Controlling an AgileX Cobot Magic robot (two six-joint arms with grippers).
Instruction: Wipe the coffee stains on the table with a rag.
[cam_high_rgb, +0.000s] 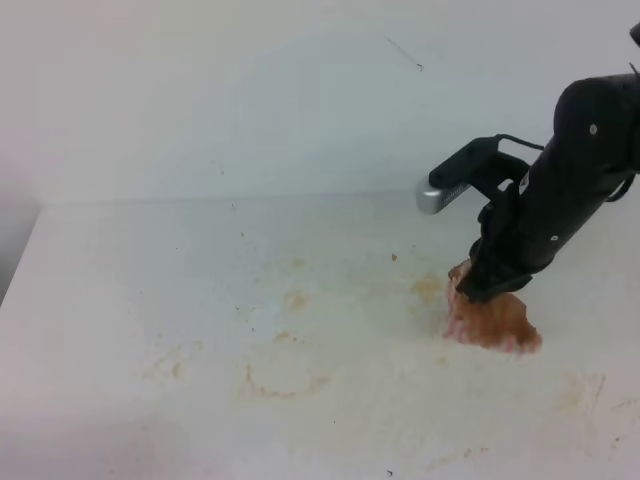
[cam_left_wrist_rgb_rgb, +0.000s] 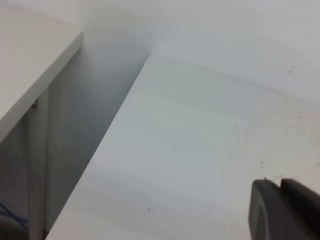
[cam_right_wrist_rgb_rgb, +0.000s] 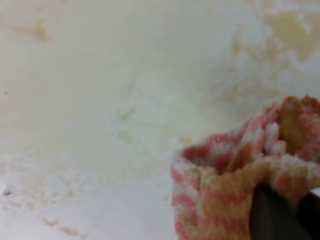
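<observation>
The high view looks down across the surface (cam_high_rgb: 200, 300); the right wrist view sits close above its stains, the left over its bare edge.

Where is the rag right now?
In the high view, the rag lies on the right of the table, under the right pincer, beside a tan coffee smear.

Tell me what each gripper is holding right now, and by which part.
The right gripper pinches the rag at its bunched upper-left end, pressing it on the table. The left gripper shows only partly; no hold visible.
</observation>
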